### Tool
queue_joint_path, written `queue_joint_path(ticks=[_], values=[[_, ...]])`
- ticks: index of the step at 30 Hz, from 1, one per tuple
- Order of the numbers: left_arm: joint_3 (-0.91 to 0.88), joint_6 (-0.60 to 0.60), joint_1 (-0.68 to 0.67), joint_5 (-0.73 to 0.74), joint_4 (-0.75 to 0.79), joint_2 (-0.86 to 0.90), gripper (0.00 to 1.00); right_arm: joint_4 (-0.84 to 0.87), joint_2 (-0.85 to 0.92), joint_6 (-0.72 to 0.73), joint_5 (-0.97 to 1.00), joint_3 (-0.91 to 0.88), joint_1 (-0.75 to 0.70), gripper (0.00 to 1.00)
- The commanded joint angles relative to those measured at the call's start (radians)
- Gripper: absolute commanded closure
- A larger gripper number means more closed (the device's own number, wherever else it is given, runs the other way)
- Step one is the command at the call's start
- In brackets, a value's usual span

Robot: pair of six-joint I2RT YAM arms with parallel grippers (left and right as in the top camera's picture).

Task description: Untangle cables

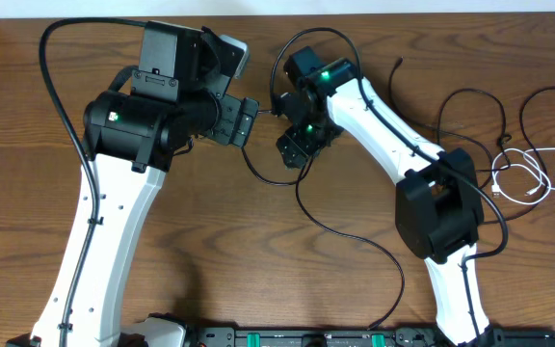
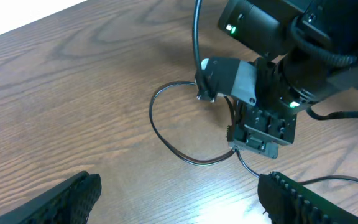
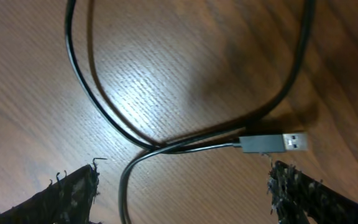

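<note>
**A:** What is the right gripper doing?

**B:** The right gripper (image 3: 182, 180) hangs low over the wooden table (image 1: 258, 270). Its two fingers (image 3: 73, 196) are spread wide, with nothing clamped between them. One grey USB plug (image 3: 272, 142) lies flat on the wood just beside one fingertip. I cannot tell whether they touch.

**A:** Is there a cable on that plug?

**B:** Yes, one black cable (image 3: 157, 147). It leaves the plug and curves round in a loop. Its strands meet and run side by side just beside the plug. One strand lies on the wood under the gap between the fingers.

**A:** And the other gripper?

**B:** The left gripper (image 2: 179, 186) is high above the table and faces the right gripper. Its two fingers also stand wide apart, holding nothing.

**A:** How many other cables are there?

**B:** Well apart from the plug, toward the right edge of the overhead view, lies one white cable (image 1: 528, 183), loosely coiled. Just beside it are thin black cords (image 1: 470, 101). I count two, but their loops overlap, so I cannot be sure.
</note>
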Motion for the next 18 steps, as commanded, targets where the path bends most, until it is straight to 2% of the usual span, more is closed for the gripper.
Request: queue_joint_path(ticks=[1, 9, 18], values=[[0.005, -0.003, -0.001, -0.040, 0.005, 0.008, 0.14, 0.003, 0.030, -0.014, 0.000, 0.001, -0.023, 0.14], [0.005, -0.055, 0.006, -0.157, 0.010, 0.008, 0.14, 0.010, 0.072, -0.034, -0.001, 0.001, -0.047, 0.14], [0.005, -0.066, 0.030, -0.159, 0.012, 0.008, 0.14, 0.061, 0.104, -0.040, -0.009, 0.001, -0.044, 0.12]])
